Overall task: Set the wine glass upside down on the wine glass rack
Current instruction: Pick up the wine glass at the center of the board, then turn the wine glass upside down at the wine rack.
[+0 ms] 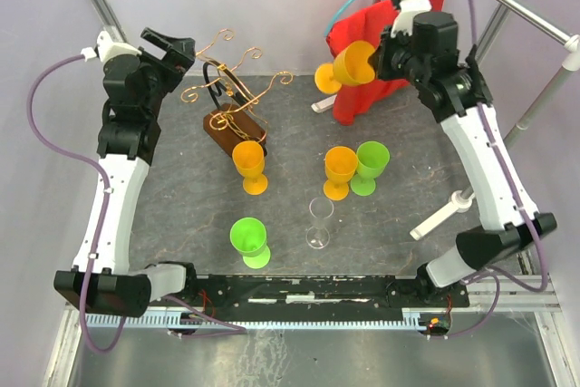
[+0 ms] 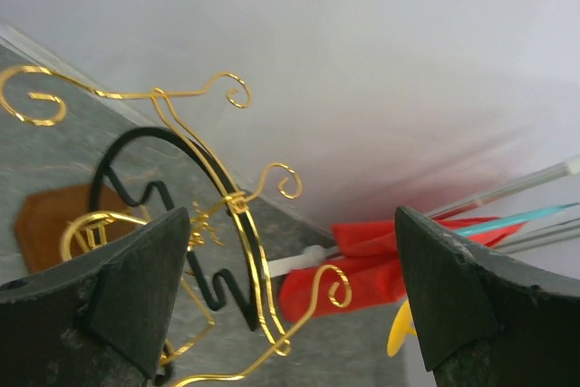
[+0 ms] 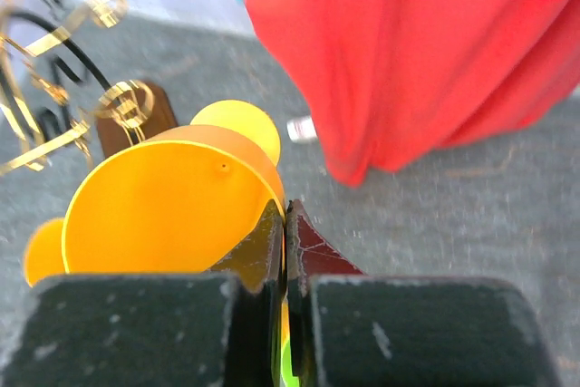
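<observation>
Right gripper (image 3: 285,219) fingers, closest to the lens, are clamped tight on the rim of one orange wine glass (image 3: 172,210). It is held off the table, tipped on its side, in front of a red cloth (image 1: 399,43) and right of the wine glass rack (image 1: 231,101), well apart from it. Stemware count is six: three orange, two green, one clear. Five stand upright on the dark mat (image 1: 408,160): an orange glass (image 1: 249,165) just in front of the rack base, another orange glass (image 1: 340,169) just beside a green glass (image 1: 372,165), then a second green glass (image 1: 247,237) and a clear wine glass (image 1: 319,222) nearer the arms. One rack, at back left. Left gripper (image 1: 177,45) hangs beside it, jaws spread wide, holding nothing.
</observation>
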You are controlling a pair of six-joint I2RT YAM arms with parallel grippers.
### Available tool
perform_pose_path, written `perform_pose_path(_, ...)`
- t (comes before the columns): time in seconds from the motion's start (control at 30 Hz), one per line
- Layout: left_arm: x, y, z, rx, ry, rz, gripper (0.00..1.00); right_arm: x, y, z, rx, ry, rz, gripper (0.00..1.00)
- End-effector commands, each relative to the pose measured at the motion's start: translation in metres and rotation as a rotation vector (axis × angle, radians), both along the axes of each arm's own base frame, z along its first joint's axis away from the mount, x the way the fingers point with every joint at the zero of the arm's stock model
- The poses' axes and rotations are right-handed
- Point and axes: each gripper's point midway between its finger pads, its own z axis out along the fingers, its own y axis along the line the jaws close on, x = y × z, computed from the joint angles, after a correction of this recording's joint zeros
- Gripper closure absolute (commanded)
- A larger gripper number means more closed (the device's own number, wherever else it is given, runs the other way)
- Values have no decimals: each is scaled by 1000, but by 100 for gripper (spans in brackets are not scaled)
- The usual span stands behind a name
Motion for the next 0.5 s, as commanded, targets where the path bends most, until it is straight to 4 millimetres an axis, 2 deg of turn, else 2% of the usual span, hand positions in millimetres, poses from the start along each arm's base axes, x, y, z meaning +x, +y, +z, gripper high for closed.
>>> perform_pose_path(0.0, -9, -11, 28, -314, -132, -24, 1, -9, 12, 99, 186, -321, 41, 99)
perform_pose_path(0.13, -6, -18, 32, -511, -149, -46, 1, -3, 28, 136, 294, -499, 63, 99)
perform_pose_path(0.23, -4, -25, 39, -619, -152, -76, 1, 7, 44, 152, 365, -579, 68, 99)
perform_pose_path(0.47, -11, -34, 58, -770, -193, -113, 1, 20, 111, 160, 417, -749, 161, 99)
